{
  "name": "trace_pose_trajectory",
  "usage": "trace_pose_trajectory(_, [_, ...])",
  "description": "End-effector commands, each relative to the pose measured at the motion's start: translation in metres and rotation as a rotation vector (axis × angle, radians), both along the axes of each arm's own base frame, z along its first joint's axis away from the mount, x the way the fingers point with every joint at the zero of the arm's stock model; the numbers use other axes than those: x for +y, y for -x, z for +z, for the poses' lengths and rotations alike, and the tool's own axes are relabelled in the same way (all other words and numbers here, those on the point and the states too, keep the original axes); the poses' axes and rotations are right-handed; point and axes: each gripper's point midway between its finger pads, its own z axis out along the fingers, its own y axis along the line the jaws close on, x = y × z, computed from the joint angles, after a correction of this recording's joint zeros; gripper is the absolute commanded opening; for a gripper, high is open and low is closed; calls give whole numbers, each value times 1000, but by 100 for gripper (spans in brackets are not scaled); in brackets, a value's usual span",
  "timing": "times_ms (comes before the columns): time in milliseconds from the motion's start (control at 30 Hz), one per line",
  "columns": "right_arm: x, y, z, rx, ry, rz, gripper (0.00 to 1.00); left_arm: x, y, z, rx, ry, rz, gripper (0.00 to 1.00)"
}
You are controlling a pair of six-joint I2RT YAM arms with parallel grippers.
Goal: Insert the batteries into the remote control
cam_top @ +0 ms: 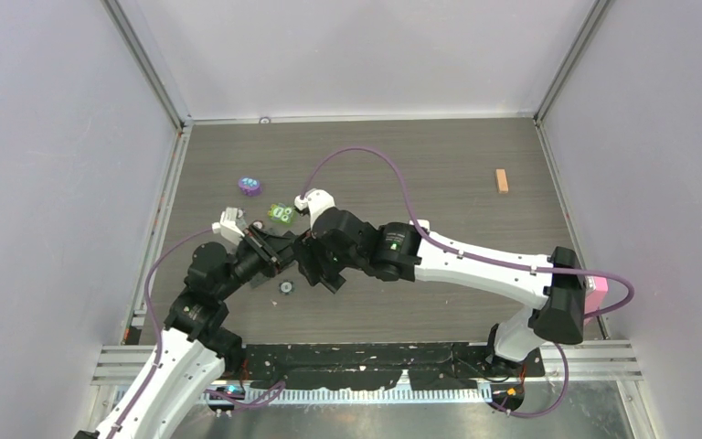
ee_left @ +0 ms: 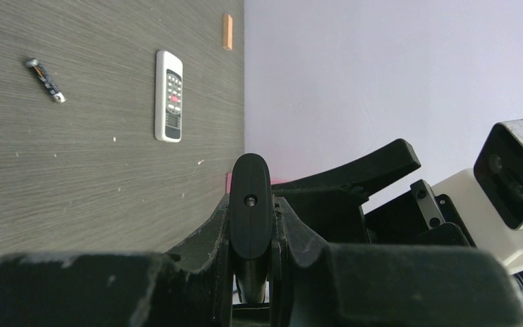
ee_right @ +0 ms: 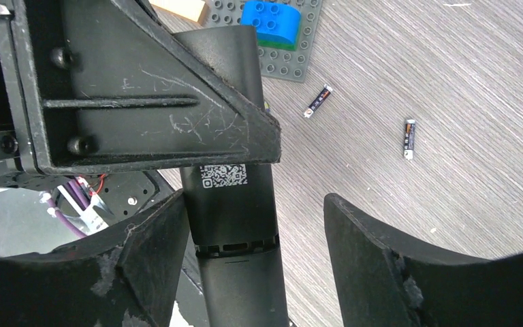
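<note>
My left gripper (ee_left: 252, 221) is shut on a black remote control (ee_left: 249, 197), seen end-on between its fingers. In the right wrist view the same black remote (ee_right: 235, 211), with a QR sticker, runs lengthwise between the fingers of my right gripper (ee_right: 253, 201). That gripper is open: the remote lies against one finger, with a wide gap to the other. Two batteries (ee_right: 318, 101) (ee_right: 408, 138) lie on the table beyond it, and another battery (ee_left: 45, 80) shows in the left wrist view. From above, both grippers (cam_top: 272, 251) (cam_top: 315, 265) meet left of centre.
A white remote (ee_left: 169, 95) and a wooden block (ee_left: 227, 31) lie near the wall. A grey studded plate (ee_right: 293, 58) carries a blue brick (ee_right: 270, 24). A purple toy (cam_top: 249, 187), a green toy (cam_top: 281, 213) and a small disc (cam_top: 286, 286) lie around the grippers.
</note>
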Motion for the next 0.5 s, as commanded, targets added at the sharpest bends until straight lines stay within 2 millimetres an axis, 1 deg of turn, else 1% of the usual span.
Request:
trace_pose_trajectory(0, [-6,-21,57,-70,-171,-98,76,-6,10,12,24,39,-44,0])
trace_pose_trajectory(167, [-14,-15,73,-50,-229,-111,84,-3,9,13,36,55,-21,0])
trace_pose_trajectory(233, [-18,-10,89,-43,-283,-111,85,-3,8,15,32,59,-19,0])
trace_pose_trajectory(267, [-20,-8,87,-35,-292,-112,86,-3,9,17,29,60,-19,0])
trace_pose_trajectory(300, [-22,-4,94,-19,-338,-118,87,-3,9,18,24,62,-19,0])
trace_pose_trajectory(333, [-24,-2,96,-7,-362,-127,87,-3,10,21,14,65,-21,0])
trace_pose_trajectory(400, [-32,2,100,54,-438,-188,87,-2,11,26,1,68,-19,0])
trace_pose_trajectory(433, [-40,3,98,68,-460,-220,87,-1,12,29,-7,72,-17,0])
trace_pose_trajectory(467, [-42,5,99,114,-503,-259,87,-1,13,32,-17,78,-16,0])
